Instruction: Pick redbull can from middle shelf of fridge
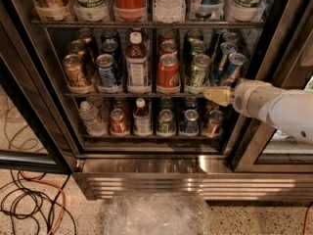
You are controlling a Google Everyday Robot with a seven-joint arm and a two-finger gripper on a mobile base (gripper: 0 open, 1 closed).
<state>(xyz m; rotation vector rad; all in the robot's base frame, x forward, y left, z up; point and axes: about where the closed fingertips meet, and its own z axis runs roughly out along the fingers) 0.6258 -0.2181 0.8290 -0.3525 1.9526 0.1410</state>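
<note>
Gripper: the tan gripper point(216, 96) sits at the front edge of the middle shelf point(142, 95), toward its right end, pointing to 9 o'clock.
Grip: cannot tell how wide it stands; nothing seen in its hold.
Arm: the white arm point(274, 106) runs off from the gripper toward 4 o'clock and out of the right side.
Redbull can: the front redbull can point(234, 68) is at 1 o'clock from the gripper, just beside it, in the rightmost lane and leaning. More like it stand behind.
Contact: cannot tell whether the gripper touches the can or the shelf.
Green can point(198, 72): at 11 o'clock from the gripper, in the next lane left, upright.
Farther left on the shelf: Coke can point(168, 72), bottle point(137, 67), Pepsi can point(107, 71), gold can point(75, 71).
Below: a small copper can point(213, 121) at 6 o'clock, on the lower rack.
Fridge: the ribbed steel base point(195, 180) is at 7 o'clock from the gripper; drink cans stand on the top rack.
Floor: a crumpled plastic sheet point(156, 214) lies in front of the base, with cables point(29, 204) at far left.
</note>
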